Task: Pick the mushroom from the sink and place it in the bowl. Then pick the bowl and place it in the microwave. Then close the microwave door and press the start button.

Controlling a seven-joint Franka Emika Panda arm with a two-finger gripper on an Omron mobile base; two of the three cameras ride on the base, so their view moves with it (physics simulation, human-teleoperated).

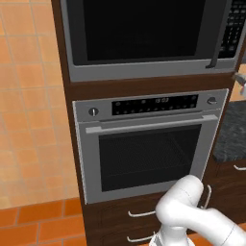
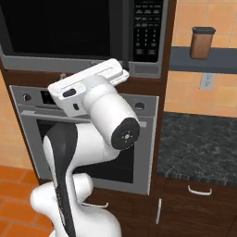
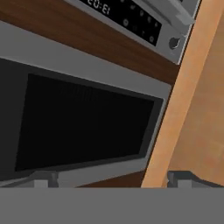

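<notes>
The microwave (image 1: 144, 72) is built in above the oven, and its black glass door (image 1: 139, 29) stands closed, with the dark handle (image 1: 218, 38) beside the keypad (image 2: 148, 28). My gripper (image 3: 113, 179) is open with nothing between its widely spread fingertips (image 3: 43, 179). It hangs close in front of the microwave door (image 3: 83, 127), in a rolled view. The white hand (image 2: 92, 81) sits just under the microwave's lower trim, below the keypad. The mushroom, the bowl and the sink are out of view; nothing shows through the dark glass.
The steel oven (image 1: 149, 149) with knobs and a display sits under the microwave, with drawers (image 1: 144, 214) below it. A dark granite counter (image 2: 203, 143) lies to the right, under a shelf holding a brown canister (image 2: 202, 42). Orange tiled wall and floor lie to the left.
</notes>
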